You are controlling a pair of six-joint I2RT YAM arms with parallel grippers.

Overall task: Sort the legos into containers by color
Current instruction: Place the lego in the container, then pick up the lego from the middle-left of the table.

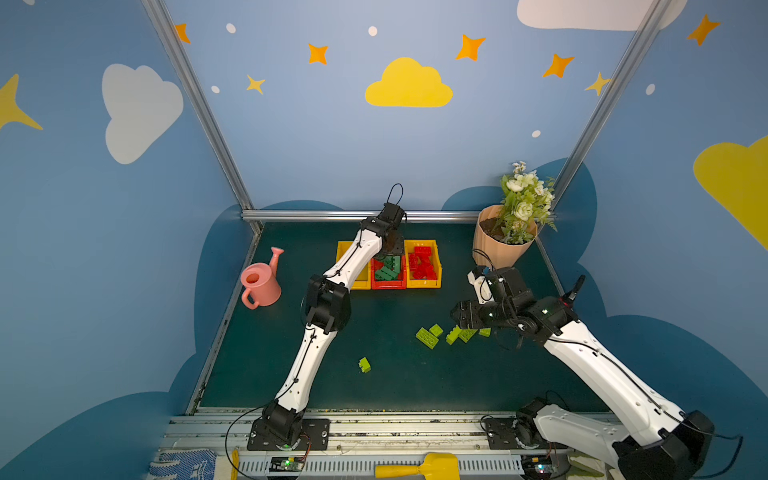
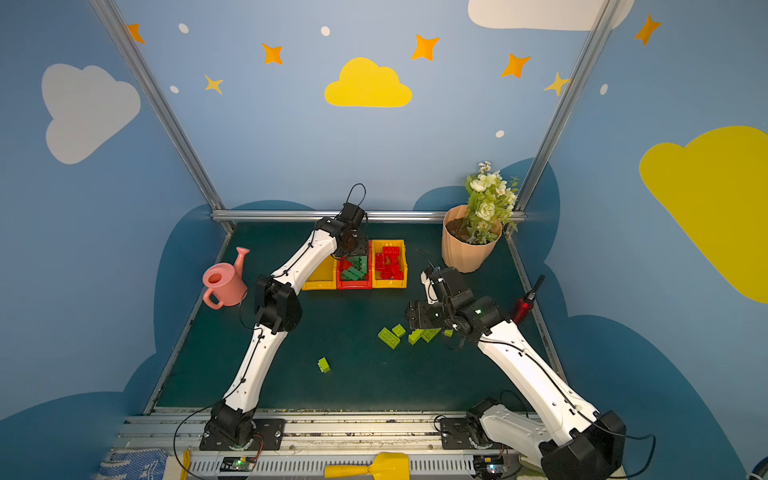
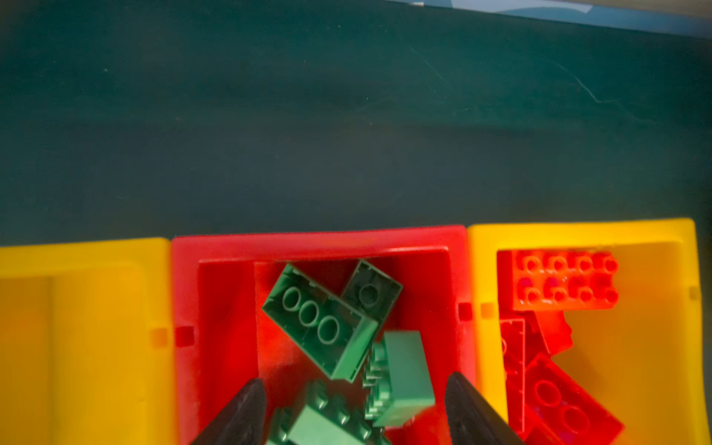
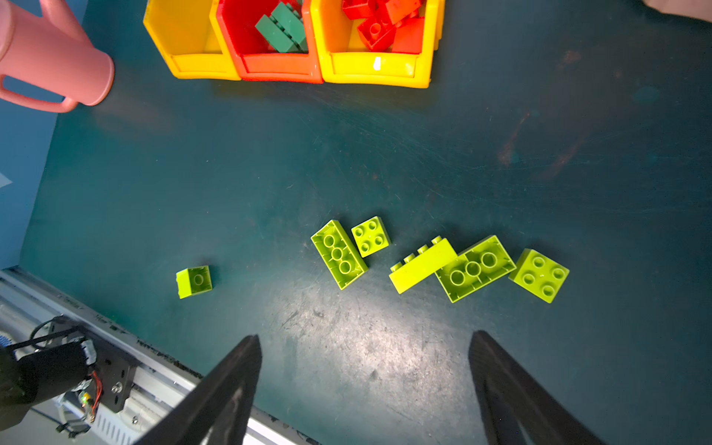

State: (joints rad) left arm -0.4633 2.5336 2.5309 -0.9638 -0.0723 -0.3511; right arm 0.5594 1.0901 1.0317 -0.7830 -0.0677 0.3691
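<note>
My left gripper (image 3: 354,379) is over the red bin (image 3: 319,240) and my right gripper (image 4: 365,336) is over the table (image 4: 385,154), both spread.

Left wrist view: my jaws stand wide apart and pinch nothing. Dark green bricks (image 3: 319,319) lie loose in the red bin under them, and red bricks (image 3: 564,279) fill the yellow bin (image 3: 585,235) touching its side. Right wrist view: my jaws are spread with only bare table between them, short of a cluster of five lime bricks (image 4: 339,254). Some of these are studs up and some show their hollow side, and a lone lime brick (image 4: 194,281) lies apart. Both top views add what the wrists miss: the three bins stand in a row near the table's far edge. My left arm covers part of the other yellow bin (image 1: 361,284), the cluster lies just right of the table's middle, and a flower pot (image 1: 498,249) stands in the far right corner.
</note>
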